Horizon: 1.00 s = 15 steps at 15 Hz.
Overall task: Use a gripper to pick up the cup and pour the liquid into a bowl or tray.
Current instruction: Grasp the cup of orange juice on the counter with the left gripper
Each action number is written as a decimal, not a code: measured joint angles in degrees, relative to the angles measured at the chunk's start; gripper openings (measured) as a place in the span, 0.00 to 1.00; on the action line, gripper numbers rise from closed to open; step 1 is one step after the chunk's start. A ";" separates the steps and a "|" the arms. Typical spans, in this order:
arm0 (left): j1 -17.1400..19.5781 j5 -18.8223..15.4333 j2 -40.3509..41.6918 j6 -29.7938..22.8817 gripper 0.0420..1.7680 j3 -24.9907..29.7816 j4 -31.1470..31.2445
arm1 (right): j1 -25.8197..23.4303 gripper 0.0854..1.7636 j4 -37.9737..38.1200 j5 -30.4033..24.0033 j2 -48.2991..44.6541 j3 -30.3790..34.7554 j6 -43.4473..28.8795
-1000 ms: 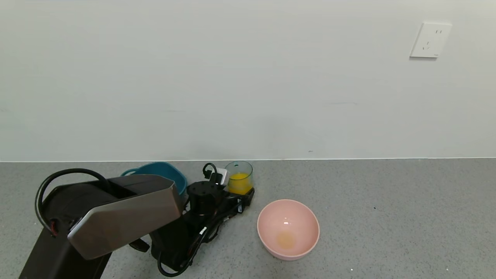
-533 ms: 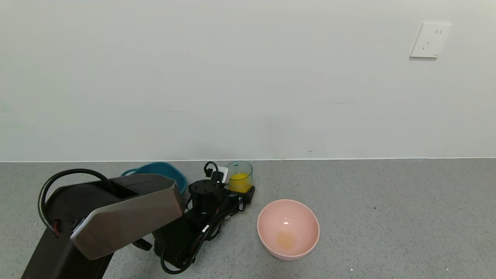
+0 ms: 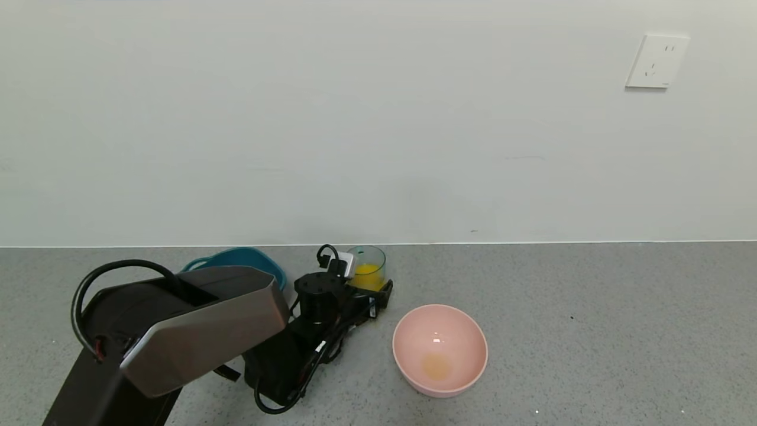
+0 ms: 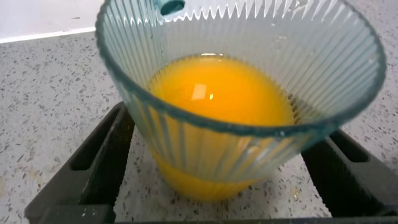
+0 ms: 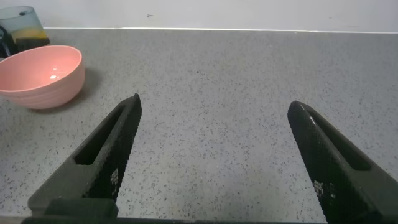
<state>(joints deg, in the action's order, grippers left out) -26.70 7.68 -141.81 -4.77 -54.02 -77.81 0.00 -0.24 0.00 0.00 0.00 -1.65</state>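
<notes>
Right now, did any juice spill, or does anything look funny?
No spill shows. The cup stands upright on the grey table, its orange liquid inside, between the left gripper's open fingers. Only oddity: a faint yellowish stain at the bottom of the pink bowl.

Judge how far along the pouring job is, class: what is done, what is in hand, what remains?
Done: the left gripper has reached the cup, its open jaws on either side of it. In hand: easing the open jaws further around the cup, which stands upright on the counter with the liquid inside. Left: gripping, lifting and pouring into the pink bowl. The right gripper waits open, away from the pink bowl.
</notes>
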 joint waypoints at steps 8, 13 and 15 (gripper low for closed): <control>-0.11 0.22 -0.66 0.04 0.97 -1.72 1.52 | 0.00 0.97 0.00 0.00 0.00 0.00 0.00; -0.09 0.96 -0.66 0.23 0.78 -2.32 2.24 | 0.00 0.97 0.02 0.02 0.00 0.00 -0.02; -0.09 1.02 -0.66 0.72 0.74 -2.32 2.27 | 0.00 0.97 0.02 0.00 0.00 0.00 -0.02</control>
<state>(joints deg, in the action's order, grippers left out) -26.78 8.70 -142.47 -4.05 -56.33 -75.55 0.00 -0.22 0.00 0.00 0.00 -1.67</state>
